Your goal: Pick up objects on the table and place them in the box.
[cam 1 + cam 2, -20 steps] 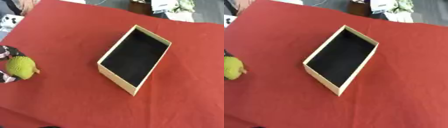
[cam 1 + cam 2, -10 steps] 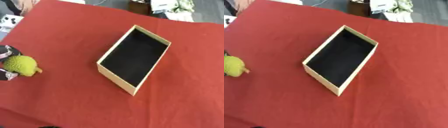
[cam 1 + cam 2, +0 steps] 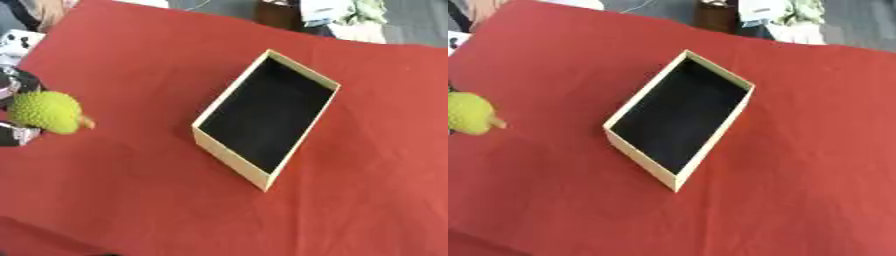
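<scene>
A spiky yellow-green fruit point(image 3: 45, 112) with a small orange stem hangs at the far left, above the red tablecloth. My left hand point(image 3: 12, 134) is shut on it; only black and silver parts of the hand show behind and under the fruit at the picture's edge. The open cardboard box point(image 3: 229, 154) lies slantwise in the middle of the table, with a dark, bare inside. The fruit is well to the left of the box. My right hand shows in neither view.
The red cloth point(image 3: 131, 200) covers the whole table. Beyond its far edge lie a white device point(image 3: 17, 42) at the left and white and green clutter point(image 3: 341, 15) at the top right.
The fruit in my left hand has risen a little and moved slightly right, toward the box. The box has not moved.
</scene>
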